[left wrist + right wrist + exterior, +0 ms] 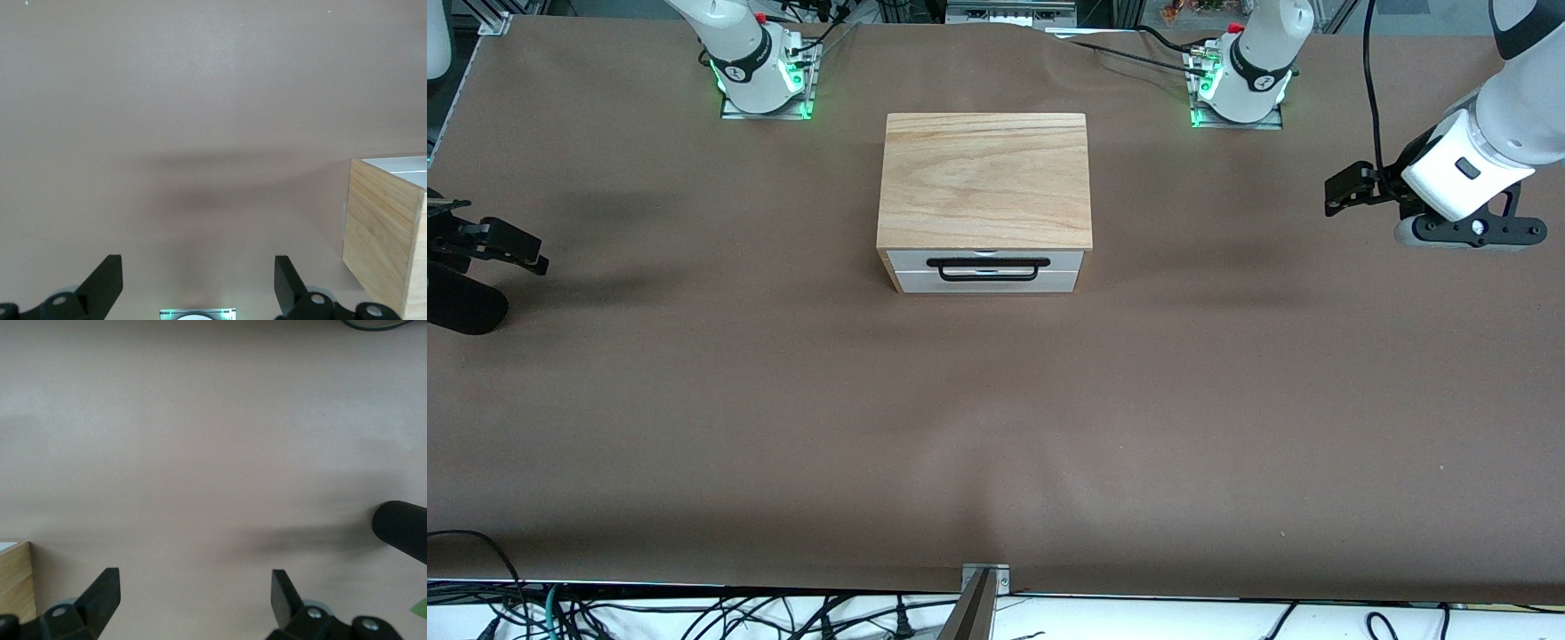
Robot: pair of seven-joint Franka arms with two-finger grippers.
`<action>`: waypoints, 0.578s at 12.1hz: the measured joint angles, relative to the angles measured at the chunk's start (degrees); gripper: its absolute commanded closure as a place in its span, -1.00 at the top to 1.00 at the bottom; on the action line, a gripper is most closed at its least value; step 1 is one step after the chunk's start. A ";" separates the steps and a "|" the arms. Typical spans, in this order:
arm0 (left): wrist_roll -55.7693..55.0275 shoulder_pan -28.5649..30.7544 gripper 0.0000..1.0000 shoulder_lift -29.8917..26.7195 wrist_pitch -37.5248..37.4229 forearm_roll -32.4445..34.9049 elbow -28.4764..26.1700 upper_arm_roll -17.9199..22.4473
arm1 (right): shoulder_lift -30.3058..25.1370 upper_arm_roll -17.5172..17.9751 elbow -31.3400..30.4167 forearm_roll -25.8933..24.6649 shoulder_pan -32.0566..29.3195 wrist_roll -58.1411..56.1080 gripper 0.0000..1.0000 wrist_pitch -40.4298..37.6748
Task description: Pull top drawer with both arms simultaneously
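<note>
A small cabinet (985,178) with a light-wood top stands mid-table, its front facing the front camera. Its top drawer (907,260) is shut, a white panel with a long thin black handle (987,277); no wooden interior shows. My left gripper (1344,188) hangs open and empty above the table toward the left arm's end, well apart from the cabinet. In the left wrist view the left gripper (198,267) is wide open, with the cabinet's side (383,233) at the edge. My right gripper (520,249) is open and empty above the right arm's end; the right wrist view (195,580) shows the same.
A black cylindrical object (463,307) shows at the right arm's end of the table, also in the right wrist view (403,528). The arm bases (760,80) (1240,84) stand farther from the front camera than the cabinet. Brown table cover (996,427) spreads in front of the drawer.
</note>
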 measured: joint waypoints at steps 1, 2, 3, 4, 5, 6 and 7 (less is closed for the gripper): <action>0.00 0.00 1.00 0.00 0.00 0.00 -0.02 0.00 | 0.06 0.00 0.00 -0.01 0.02 0.00 1.00 0.07; 0.00 0.02 1.00 0.01 -0.01 0.00 -0.05 0.00 | 0.13 0.00 0.00 -0.05 0.02 0.00 1.00 0.15; 0.00 0.02 1.00 0.01 -0.02 0.00 -0.09 0.00 | 0.21 0.00 0.02 -0.12 0.02 0.00 1.00 0.26; 0.00 0.02 1.00 0.01 -0.03 0.00 -0.15 0.00 | 0.25 0.00 0.13 -0.20 0.03 0.00 1.00 0.33; 0.00 0.03 1.00 0.01 -0.03 0.00 -0.20 0.00 | 0.26 0.02 0.29 -0.26 0.11 -0.02 1.00 0.33; 0.00 0.05 1.00 0.01 -0.03 0.00 -0.24 0.00 | 0.26 0.04 0.45 -0.37 0.44 -0.04 1.00 0.33; 0.00 0.08 1.00 0.02 -0.03 0.00 -0.25 0.00 | 0.27 0.04 0.55 -0.67 0.93 -0.04 1.00 0.33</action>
